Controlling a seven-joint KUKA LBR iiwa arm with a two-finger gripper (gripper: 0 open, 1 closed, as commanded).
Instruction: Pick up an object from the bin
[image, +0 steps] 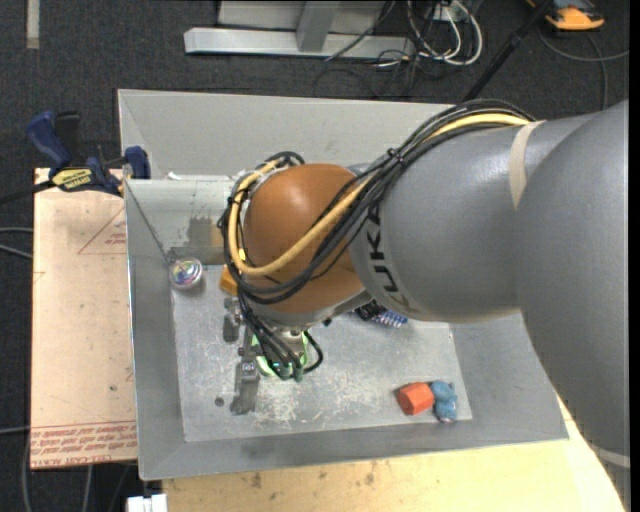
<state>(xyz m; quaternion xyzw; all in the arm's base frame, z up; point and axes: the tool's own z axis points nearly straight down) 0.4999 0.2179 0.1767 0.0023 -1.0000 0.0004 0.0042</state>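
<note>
The arm (480, 220) is leaning in over the bin (340, 395) from its right edge, and its orange cover (300, 230) is hanging above the middle of the floor. The gripper (245, 385) is standing low in the left half of the bin, with its tip at or just above a bare, scuffed patch of floor near the front edge. Whether it is released or clenched I cannot tell, and nothing is showing in its grasp. A green loop is sitting just beside it, under the cover; I cannot tell whether that is robot wiring or a loose thing.

The loose things are lying apart from the gripper. A shiny silver ball (185, 272) is resting near the back left corner, close to the left wall. An orange block (415, 398) and a blue lump (443, 400) are lying side by side, touching or nearly so, toward the front right corner, well apart from the gripper. A small blue-and-white striped thing (385, 318) is peeking out from under the arm near the middle.

As I judge it, the pick is not yet made: the gripper is down at floor level, but no thing is being carried, so the grasp and the lift out of the bin are both remaining.
</note>
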